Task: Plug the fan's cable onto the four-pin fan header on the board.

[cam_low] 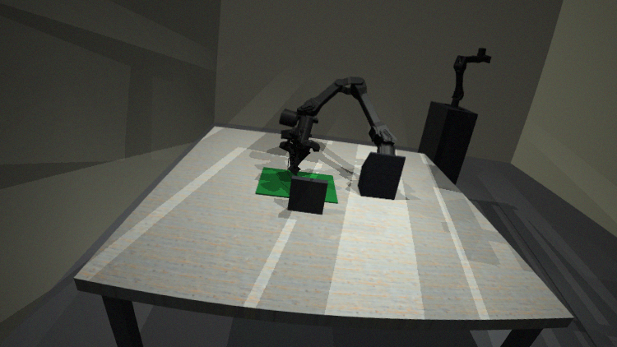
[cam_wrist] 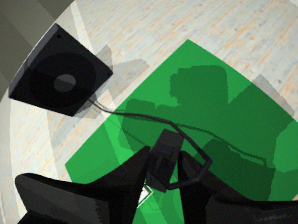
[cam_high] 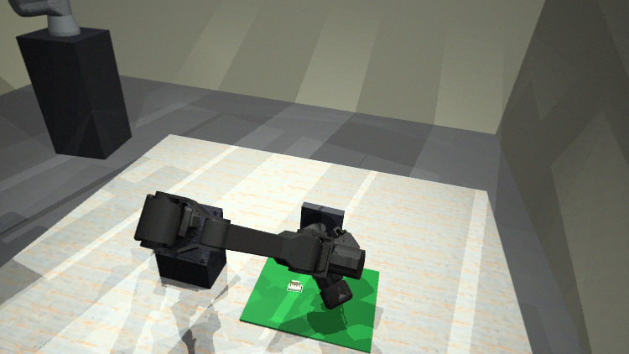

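Note:
My gripper (cam_low: 294,170) (cam_wrist: 164,153) is shut on the black plug (cam_wrist: 166,142) of the fan's cable. The plug looks tilted in the wrist view. The cable (cam_wrist: 207,161) loops from the plug round the right finger and back to the fan (cam_high: 322,216) (cam_low: 307,196) (cam_wrist: 60,75). The white four-pin header (cam_high: 294,286) (cam_wrist: 144,195) is on the green board (cam_high: 259,310) (cam_low: 263,189) (cam_wrist: 187,52). In the wrist view the left finger partly covers the header, which shows just below and left of the plug. My fingertips are hidden behind the arm in the top view.
The fan stands upright on the table (cam_high: 418,228) (cam_low: 215,258) (cam_wrist: 240,30), just beyond the board's edge. The arm's black base block (cam_high: 189,268) (cam_low: 382,177) stands beside the board. Another arm on a dark pedestal (cam_high: 76,92) (cam_low: 446,137) stands away from the table.

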Tool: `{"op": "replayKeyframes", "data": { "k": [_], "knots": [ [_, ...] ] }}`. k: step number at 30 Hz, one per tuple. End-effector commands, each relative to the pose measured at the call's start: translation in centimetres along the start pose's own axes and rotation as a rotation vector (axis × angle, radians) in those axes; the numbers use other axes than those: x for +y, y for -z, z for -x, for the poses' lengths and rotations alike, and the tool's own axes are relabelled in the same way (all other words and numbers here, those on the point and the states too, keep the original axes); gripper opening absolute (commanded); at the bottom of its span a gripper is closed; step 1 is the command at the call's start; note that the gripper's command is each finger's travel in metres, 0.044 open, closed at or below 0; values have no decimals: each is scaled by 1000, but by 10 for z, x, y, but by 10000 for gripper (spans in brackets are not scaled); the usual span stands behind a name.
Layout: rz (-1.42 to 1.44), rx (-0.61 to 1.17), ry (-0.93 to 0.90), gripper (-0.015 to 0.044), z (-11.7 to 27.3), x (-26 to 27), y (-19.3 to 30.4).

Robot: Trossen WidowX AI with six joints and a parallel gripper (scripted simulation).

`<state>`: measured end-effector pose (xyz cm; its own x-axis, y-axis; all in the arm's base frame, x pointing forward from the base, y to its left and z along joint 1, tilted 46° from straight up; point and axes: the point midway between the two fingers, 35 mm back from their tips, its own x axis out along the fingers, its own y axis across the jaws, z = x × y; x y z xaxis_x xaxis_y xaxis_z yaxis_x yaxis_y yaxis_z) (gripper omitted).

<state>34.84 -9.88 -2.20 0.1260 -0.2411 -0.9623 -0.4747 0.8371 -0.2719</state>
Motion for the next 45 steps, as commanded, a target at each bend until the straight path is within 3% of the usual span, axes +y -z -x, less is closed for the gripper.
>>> {"op": "replayKeyframes", "data": {
  "k": [1, 45],
  "knots": [
    [5, -46, -14, 0, -1, 1, 2],
    [114, -542, 25, 0, 10, -10, 9]
  ]
}}
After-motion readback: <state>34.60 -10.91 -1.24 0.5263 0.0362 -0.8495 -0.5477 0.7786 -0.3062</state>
